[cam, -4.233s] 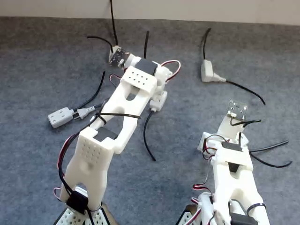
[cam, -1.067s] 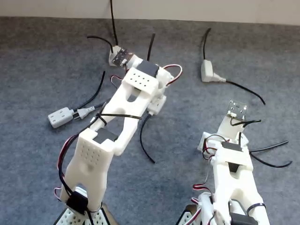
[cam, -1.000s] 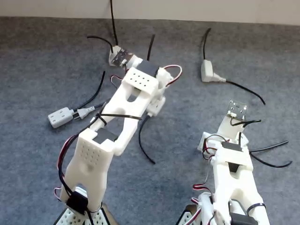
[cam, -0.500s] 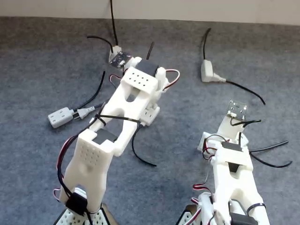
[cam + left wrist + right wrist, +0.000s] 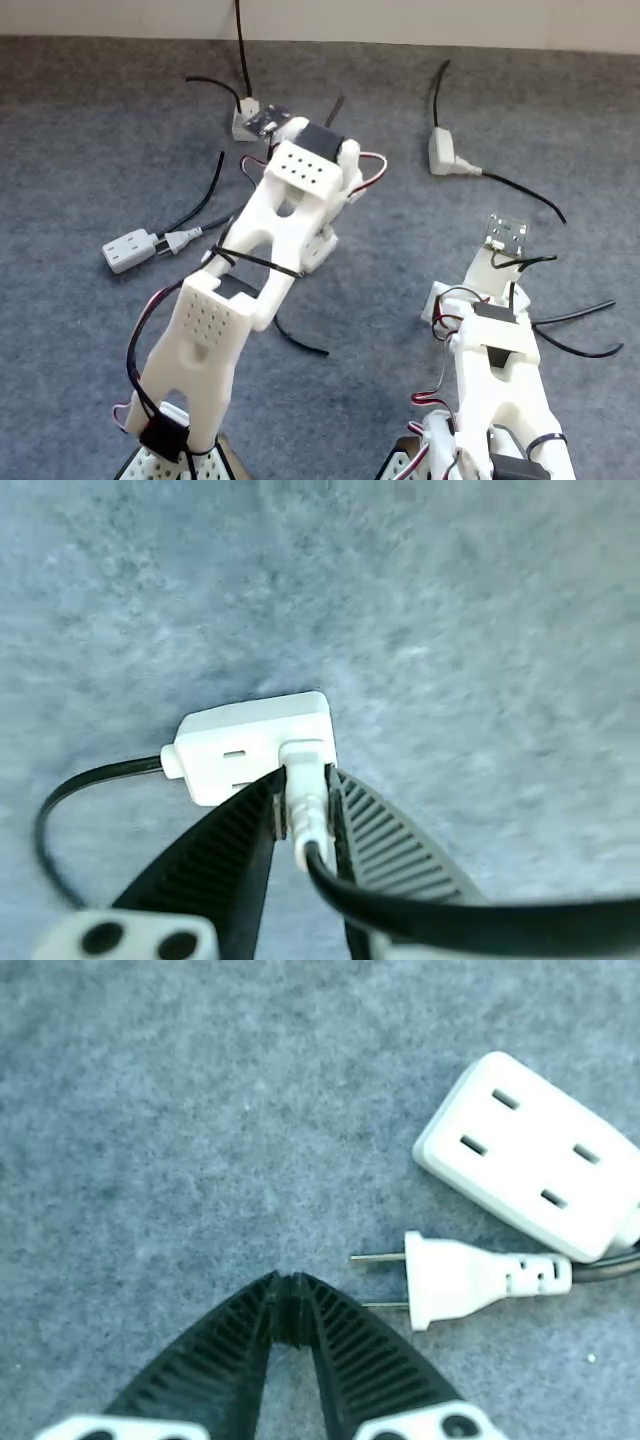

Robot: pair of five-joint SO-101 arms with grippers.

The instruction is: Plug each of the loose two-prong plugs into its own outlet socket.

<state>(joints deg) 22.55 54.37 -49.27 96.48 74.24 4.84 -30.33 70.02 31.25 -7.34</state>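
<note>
In the left wrist view my left gripper (image 5: 303, 815) is shut on a white two-prong plug (image 5: 303, 780) with a black cord. The plug's front presses against a white outlet block (image 5: 250, 745), and its prongs are hidden. In the high view the left arm (image 5: 290, 200) covers this spot, and the block's black cord (image 5: 300, 345) trails out toward the near side. My right gripper (image 5: 290, 1310) is shut and holds nothing, just above the carpet. Beside it a loose white plug (image 5: 465, 1280) lies flat with both prongs bare, next to a white outlet block (image 5: 535, 1155).
At the left a white outlet block (image 5: 128, 250) lies with a white plug (image 5: 175, 240) at its end. Another white block (image 5: 245, 120) with a black cord sits at the back. A white plug body (image 5: 440, 150) lies at the back right. Grey carpet covers the table.
The left arm has drawn back toward the near left with the plug, and the outlet block's black cord has swung leftward under it. The right arm has not moved.
</note>
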